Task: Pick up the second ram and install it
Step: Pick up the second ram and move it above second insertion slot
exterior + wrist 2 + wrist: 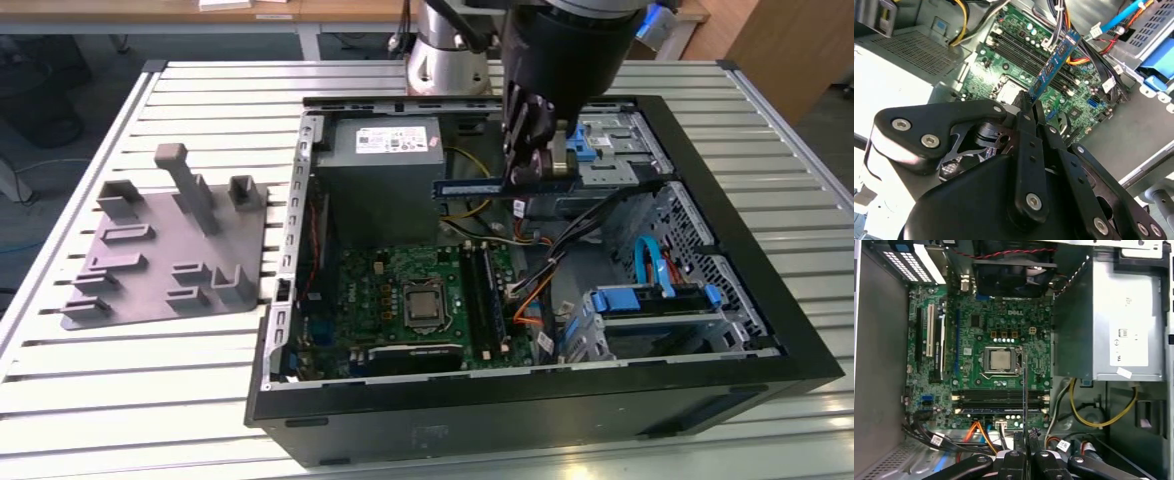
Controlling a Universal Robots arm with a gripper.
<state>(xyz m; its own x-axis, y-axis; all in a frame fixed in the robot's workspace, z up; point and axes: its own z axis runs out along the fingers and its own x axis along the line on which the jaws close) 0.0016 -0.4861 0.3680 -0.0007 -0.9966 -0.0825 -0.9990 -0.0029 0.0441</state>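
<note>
The second ram (474,186), a long, thin, dark circuit-board stick with a bluish-green tint and a pale label, hung in the air above the open black computer case (747,330), well clear of the board below. The black two-fingered gripper (534,172) had it pinched near the middle, jaws pressed flat against both faces, and one end of the stick pointed towards the exterior view's left, over the gap between the grey metal power supply box (380,150) and the green motherboard (387,285). In the first wrist view the stick (1025,390) appeared edge-on as a thin line running out from the gripper (1025,452) across the row of long black memory slots (984,401), just beside the square silver processor socket (1000,360). The second wrist view showed its labelled face (1051,65) rising from the fingertips (1026,102). Whether any slot was already filled I could not tell. The grey plastic tray with upright posts (147,270) sat on the slatted table (134,400), on the exterior view's left of the case. To my eye the carry was the step in hand, and doing it well meant a steady grip, the stick kept off the loose yellow and orange cables, and its length brought in line with a slot, since it seemed to lie crosswise to them.
</note>
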